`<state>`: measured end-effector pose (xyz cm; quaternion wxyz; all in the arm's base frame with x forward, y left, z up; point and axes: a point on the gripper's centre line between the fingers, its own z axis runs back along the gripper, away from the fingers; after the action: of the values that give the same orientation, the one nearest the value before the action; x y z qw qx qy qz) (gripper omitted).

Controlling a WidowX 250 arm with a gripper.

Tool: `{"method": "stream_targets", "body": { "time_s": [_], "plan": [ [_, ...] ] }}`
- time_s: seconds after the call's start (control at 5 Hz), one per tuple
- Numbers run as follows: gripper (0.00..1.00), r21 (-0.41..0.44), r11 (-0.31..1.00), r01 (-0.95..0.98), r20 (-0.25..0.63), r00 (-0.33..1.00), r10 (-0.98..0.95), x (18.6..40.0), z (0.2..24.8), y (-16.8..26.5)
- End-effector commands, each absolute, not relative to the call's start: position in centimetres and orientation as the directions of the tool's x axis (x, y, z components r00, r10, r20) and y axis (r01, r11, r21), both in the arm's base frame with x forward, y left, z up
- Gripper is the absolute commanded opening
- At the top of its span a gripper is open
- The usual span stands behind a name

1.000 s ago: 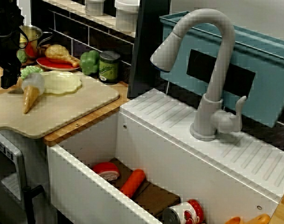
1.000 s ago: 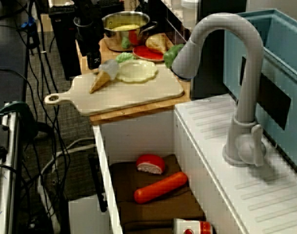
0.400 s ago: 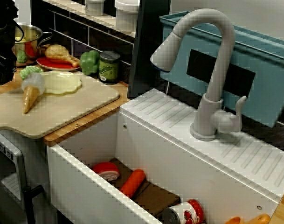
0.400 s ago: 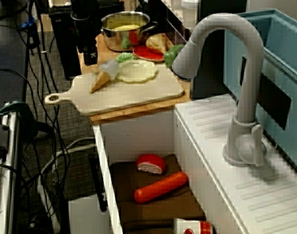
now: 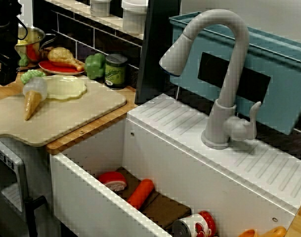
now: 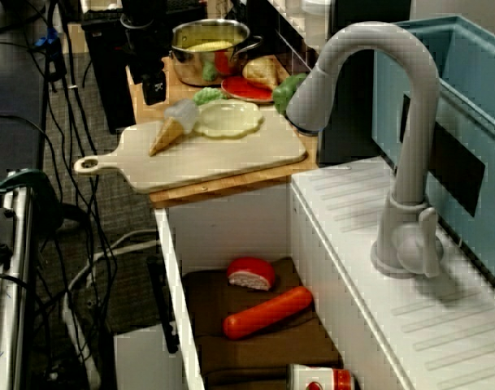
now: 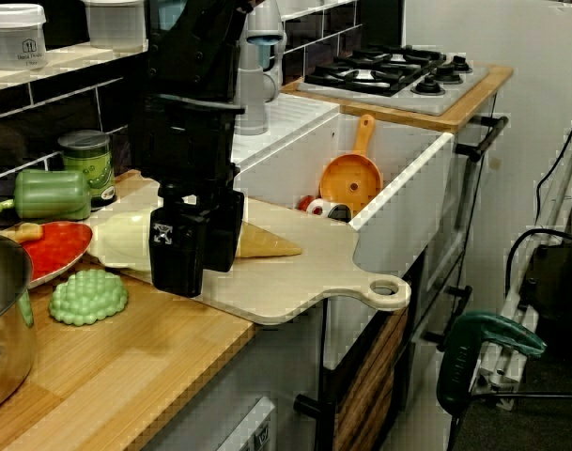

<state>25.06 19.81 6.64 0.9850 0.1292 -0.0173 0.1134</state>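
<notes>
The gripper [image 7: 193, 268] is held above the wooden bench [image 7: 126, 376], by the edge of the cutting board [image 7: 295, 282]; nothing is seen gripped in it, and how far its jaws are parted cannot be told, since they are hidden by the black housing; the ice-cream cone [image 5: 30, 98] is laid flat on the board, near the gripper but apart from it, its scoop end set against a pale yellow plate [image 5: 65, 88]; a green knobbly toy [image 7: 88, 296] is placed on the bench beside the gripper.

Black hand [image 7: 187, 268], tan cone [image 7: 267, 243], beige board [image 7: 309, 282]
</notes>
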Motion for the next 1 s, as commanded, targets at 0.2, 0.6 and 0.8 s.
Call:
{"method": "stream_targets", "body": {
  "time_s": [0.2,0.6,0.8],
  "plan": [
    [1.0,0.307,0.92,-0.244,0.107,0.969,0.221,26.6,6.3,19.4],
    [0.0,0.31,0.933,-0.181,0.062,0.983,0.17,28.3,5.2,15.6],
    [0.0,0.31,0.913,-0.264,0.089,0.965,0.249,30.3,5.0,12.7]
  ]
}}
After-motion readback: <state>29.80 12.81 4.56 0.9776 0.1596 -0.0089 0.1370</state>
